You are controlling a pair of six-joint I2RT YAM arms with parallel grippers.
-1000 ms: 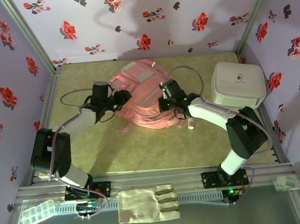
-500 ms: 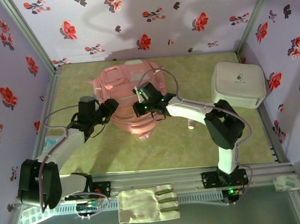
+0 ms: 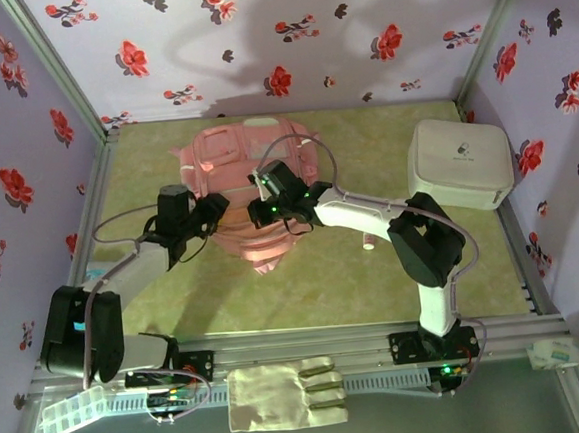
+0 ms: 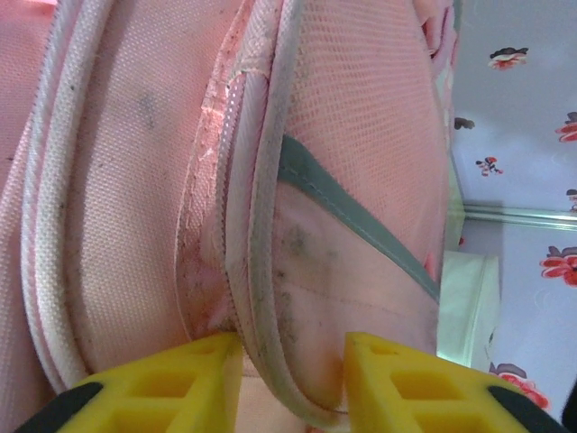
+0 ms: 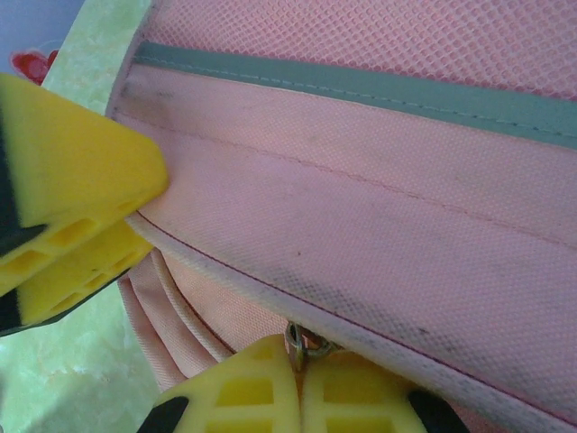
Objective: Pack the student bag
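The student bag (image 3: 233,166), a soft pink backpack, lies at the middle back of the green table. My left gripper (image 3: 209,215) is at its near left edge. In the left wrist view its yellow fingers (image 4: 171,388) straddle a pale piped seam of the bag (image 4: 270,298) and are still closing around the fold. My right gripper (image 3: 269,206) is at the bag's near middle. In the right wrist view its fingertips (image 5: 261,388) are shut on a small metal zipper pull (image 5: 308,343) under the bag's grey-trimmed pink panel (image 5: 361,207).
A white rounded hard box (image 3: 459,163) stands at the back right. A small white item (image 3: 370,241) lies on the table beside the right arm. A pale glove (image 3: 283,392) and a clear plastic tray (image 3: 72,412) rest on the front rail. Flowered walls close in three sides.
Both grippers have moved left and the bag has slid left and turned with them. The left jaws are narrowing onto the bag's seam. The right gripper stayed shut.
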